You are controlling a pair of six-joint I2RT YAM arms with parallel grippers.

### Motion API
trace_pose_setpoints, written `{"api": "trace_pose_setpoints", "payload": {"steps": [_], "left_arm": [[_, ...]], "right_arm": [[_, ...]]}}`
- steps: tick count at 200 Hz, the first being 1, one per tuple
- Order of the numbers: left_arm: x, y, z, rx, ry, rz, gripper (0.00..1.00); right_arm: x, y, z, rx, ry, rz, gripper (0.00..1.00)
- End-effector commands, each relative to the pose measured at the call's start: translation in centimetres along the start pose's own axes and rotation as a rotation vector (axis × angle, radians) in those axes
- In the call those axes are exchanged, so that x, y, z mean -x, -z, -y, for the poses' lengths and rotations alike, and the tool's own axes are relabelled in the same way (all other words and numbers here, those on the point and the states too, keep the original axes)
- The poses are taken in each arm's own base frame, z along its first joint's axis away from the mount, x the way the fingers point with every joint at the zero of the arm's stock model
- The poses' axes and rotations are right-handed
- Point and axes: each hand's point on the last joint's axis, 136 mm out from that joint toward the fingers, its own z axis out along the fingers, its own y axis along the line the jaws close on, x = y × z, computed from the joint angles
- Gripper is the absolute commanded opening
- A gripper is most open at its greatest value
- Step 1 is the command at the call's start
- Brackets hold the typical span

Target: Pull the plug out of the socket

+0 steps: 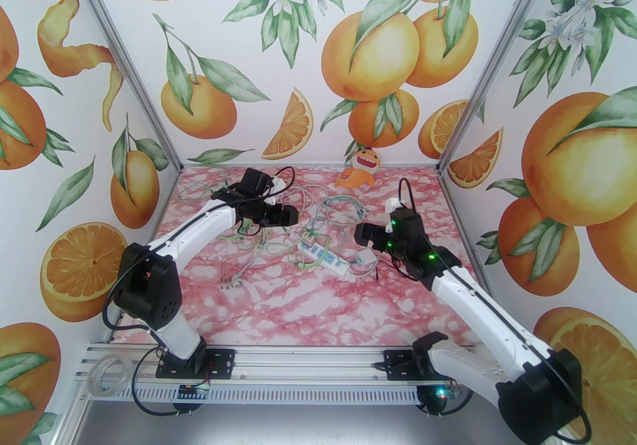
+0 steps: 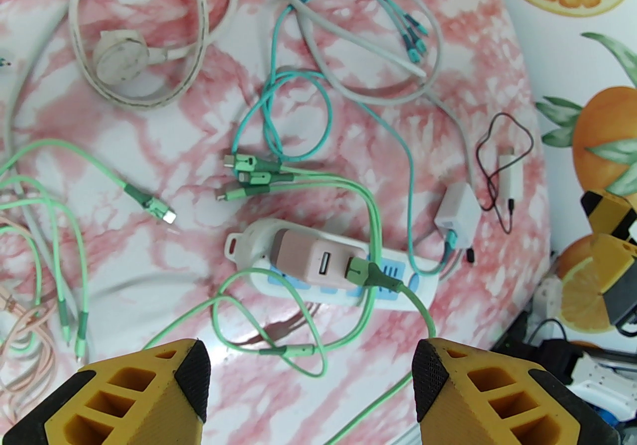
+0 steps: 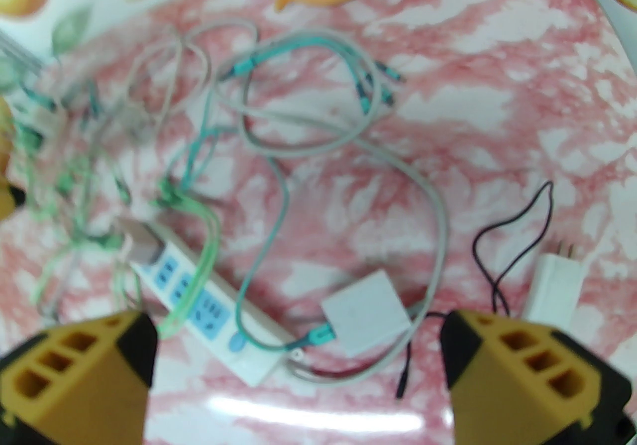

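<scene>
The left hand [image 2: 311, 363], ribbed yellow-and-black fingers spread wide and empty, hung over the boxy pink plastic plug [image 2: 308, 261] seated in the long white power strip [image 2: 249, 241]. The right hand [image 3: 298, 333] gaped empty too. Glossy green cords [image 2: 374, 224] looped across the pink-marbled desk [image 1: 298, 313], walled by orange-printed panels [image 1: 318, 10].

Plug [image 2: 308, 259] sits on the power strip [image 2: 249, 240] — adapter [image 2: 458, 211] just beside, rightward
</scene>
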Motion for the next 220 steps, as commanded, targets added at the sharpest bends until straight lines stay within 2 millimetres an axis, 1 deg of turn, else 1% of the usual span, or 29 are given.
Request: {"api": "trace_pose_setpoints", "payload": {"steps": [1, 18, 29, 38, 53, 59, 67, 73, 77, 78, 80, 82, 86, 98, 102, 109, 115, 124, 135, 151, 170, 183, 198, 220], "left_arm": [[-0.5, 1.9, 1.7, -0.015, -0.02, 0.041, 0.68], [-1.1, 1.9, 2.7, -0.004, -0.001, 0.062, 0.66], [-1.6, 1.8, 3.1, 0.028, 0.006, 0.08, 0.66], [-2.0, 1.8, 3.4, 0.056, 0.016, 0.09, 0.66], [-2.6, 1.8, 3.2, 0.112, 0.066, 0.115, 0.64], [-3.0, 1.9, 3.3, 0.129, 0.087, 0.125, 0.62], [-3.4, 1.9, 3.4, 0.153, 0.109, 0.139, 0.62], [-3.7, 1.9, 3.7, 0.165, 0.12, 0.148, 0.61], [-3.9, 1.9, 3.9, 0.175, 0.126, 0.153, 0.6], [-4.0, 1.9, 4.0, 0.176, 0.128, 0.155, 0.6], [-4.0, 1.9, 4.1, 0.179, 0.131, 0.158, 0.59], [-4.1, 1.8, 4.2, 0.184, 0.135, 0.16, 0.59], [-4.3, 1.8, 4.6, 0.188, 0.139, 0.164, 0.58], [-5.0, 1.3, 5.8, 0.199, 0.149, 0.168, 0.57], [-5.3, 1.1, 6.1, 0.206, 0.151, 0.168, 0.56], [-5.8, 0.6, 6.7, 0.208, 0.16, 0.159, 0.55], [-5.8, 0.2, 6.8, 0.229, 0.166, 0.173, 0.55], [-6.1, -0.5, 7.1, 0.243, 0.186, 0.173, 0.55], [-6.3, -1.6, 7.6, 0.241, 0.2, 0.164, 0.55], [-6.3, -3.0, 8.3, 0.251, 0.209, 0.155, 0.54], [-6.1, -5.0, 8.3, 0.288, 0.221, 0.141, 0.54], [-5.4, -6.0, 8.1, 0.318, 0.227, 0.149, 0.53], [-4.6, -6.9, 7.3, 0.366, 0.236, 0.157, 0.52], [-4.1, -7.7, 5.5, 0.447, 0.268, 0.158, 0.52]], "right_arm": [[-1.5, -1.8, -3.1, 0.01, 0.147, -0.068, 1.0], [-2.6, -2.6, -4.6, 0.045, 0.207, -0.087, 1.0], [-2.8, -2.9, -5.3, 0.079, 0.219, -0.082, 1.0], [-3.0, -3.3, -5.7, 0.107, 0.227, -0.072, 1.0], [-3.2, -3.6, -6.0, 0.129, 0.238, -0.063, 0.99], [-3.3, -3.8, -5.8, 0.122, 0.241, -0.066, 0.98], [-3.5, -4.2, -5.5, 0.119, 0.243, -0.077, 0.92], [-3.9, -4.5, -5.3, 0.121, 0.238, -0.093, 0.89], [-4.2, -4.7, -5.1, 0.121, 0.23, -0.109, 0.84], [-4.3, -4.8, -5.0, 0.124, 0.225, -0.114, 0.8], [-4.4, -4.9, -4.9, 0.123, 0.222, -0.119, 0.8], [-4.5, -5.0, -4.9, 0.126, 0.216, -0.126, 0.75], [-4.9, -5.2, -4.7, 0.136, 0.202, -0.145, 0.71], [-5.9, -5.9, -4.3, 0.165, 0.165, -0.195, 0.65], [-6.1, -6.2, -4.0, 0.163, 0.151, -0.204, 0.62], [-6.5, -6.5, -3.4, 0.157, 0.128, -0.213, 0.54], [-6.6, -6.8, -2.7, 0.148, 0.099, -0.215, 0.51], [-6.9, -7.1, -1.8, 0.153, 0.047, -0.216, 0.42], [-7.2, -7.3, -1.1, 0.155, 0.008, -0.214, 0.38], [-7.8, -7.5, -0.8, 0.161, 0.005, -0.226, 0.37], [-8.5, -8.1, -0.2, 0.138, 0.0, -0.251, 0.33], [-8.8, -8.4, -0.1, 0.138, -0.011, -0.255, 0.32], [-8.9, -8.4, 0.0, 0.136, -0.019, -0.254, 0.31], [-9.1, -8.5, 0.6, 0.108, -0.021, -0.251, 0.29]]}}
